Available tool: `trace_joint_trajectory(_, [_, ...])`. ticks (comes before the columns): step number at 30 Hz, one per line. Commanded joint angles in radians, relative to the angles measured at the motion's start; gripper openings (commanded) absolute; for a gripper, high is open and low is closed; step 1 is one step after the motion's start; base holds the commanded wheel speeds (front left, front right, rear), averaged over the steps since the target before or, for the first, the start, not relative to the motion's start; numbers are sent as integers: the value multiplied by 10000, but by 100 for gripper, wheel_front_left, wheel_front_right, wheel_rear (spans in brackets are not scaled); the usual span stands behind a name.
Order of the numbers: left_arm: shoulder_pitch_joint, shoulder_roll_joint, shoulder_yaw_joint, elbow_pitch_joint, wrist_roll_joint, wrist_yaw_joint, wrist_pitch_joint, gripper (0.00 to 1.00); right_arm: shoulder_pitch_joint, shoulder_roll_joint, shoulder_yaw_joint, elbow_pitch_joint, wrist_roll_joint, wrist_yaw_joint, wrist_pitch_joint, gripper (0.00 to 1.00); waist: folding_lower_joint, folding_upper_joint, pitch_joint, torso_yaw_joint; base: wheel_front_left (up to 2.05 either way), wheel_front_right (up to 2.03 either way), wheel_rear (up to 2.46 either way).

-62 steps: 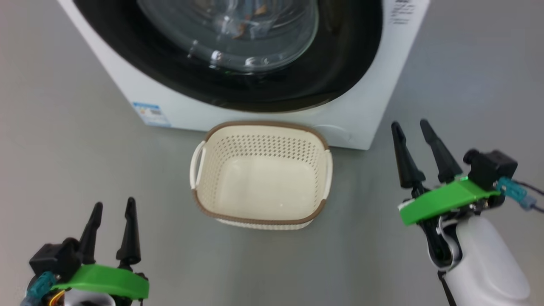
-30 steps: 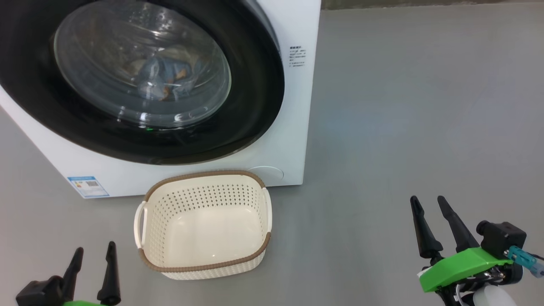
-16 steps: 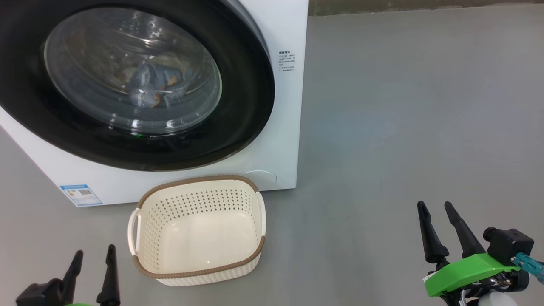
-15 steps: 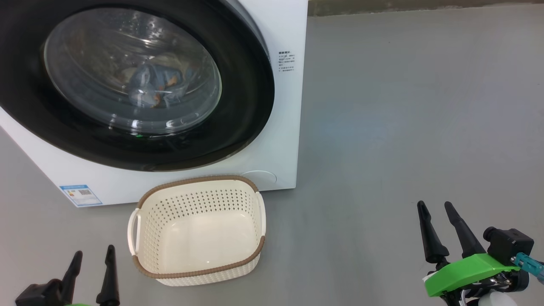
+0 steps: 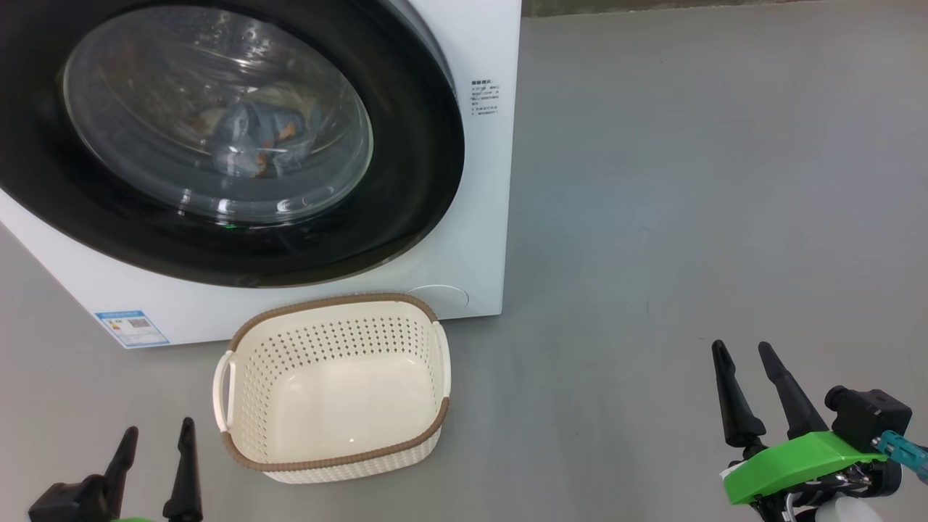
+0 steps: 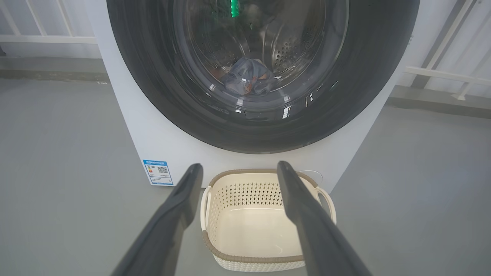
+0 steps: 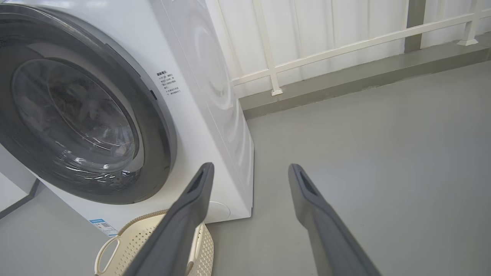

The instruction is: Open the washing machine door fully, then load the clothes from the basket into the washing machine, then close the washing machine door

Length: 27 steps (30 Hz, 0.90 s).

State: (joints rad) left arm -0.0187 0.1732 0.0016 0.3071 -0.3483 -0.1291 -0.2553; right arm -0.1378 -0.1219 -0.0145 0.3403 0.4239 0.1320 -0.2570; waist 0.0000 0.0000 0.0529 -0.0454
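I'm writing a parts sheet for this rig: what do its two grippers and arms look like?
Both the left gripper and the right gripper have two long, tapering black fingers ending in blunt points. The right one's fingers rise from a bright green plastic bracket, beside a black boxy module with a teal connector. A glossy white forearm shell shows below.

The washing machine door has a shiny black ring around smooth, clear glass. The washing machine is smooth, white and a bit shiny, and its drum is bright metal with little holes. The clothes inside are soft cloth. The basket is cream plastic full of holes, with a rough-looking brown woven rim. The floor is smooth, dull grey.
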Motion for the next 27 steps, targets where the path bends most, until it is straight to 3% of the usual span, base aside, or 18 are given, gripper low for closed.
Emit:
trace_joint_trajectory(1, [-229, 225, 395, -213, 81, -15, -65, 100, 11, -34, 188, -257, -102, -13, -48, 100, 0, 0, -2, -4, 0, 0, 0])
trace_joint_trajectory(9, [-203, 227, 384, -243, 119, -15, -65, 100, 26, -15, 175, -274, -104, -13, -48, 100, 0, 0, 4, -9, 0, 0, 0])
trace_joint_trajectory(10, [-213, 241, 385, -251, 111, -15, -65, 0, 19, -12, 173, -280, -105, -13, -48, 0, 0, 0, 13, -10, 0, 0, 0])
trace_joint_trajectory(17, [239, -596, -147, 650, -81, 2, 50, 0, 365, 272, 19, 758, 104, 0, 49, 0, 1, 0, 6, -8, 0, 0, 0])
trace_joint_trajectory(24, [199, -627, -82, 574, -687, 1, 231, 0, 377, 294, -34, 661, 672, -1, 229, 0, 24, 0, -45, 16, 0, 0, 0])
trace_joint_trajectory(27, [173, -642, -54, 549, -989, 1, 317, 0, 378, 304, -56, 624, 956, -1, 316, 0, 6, 0, -45, 27, 0, 0, 0])
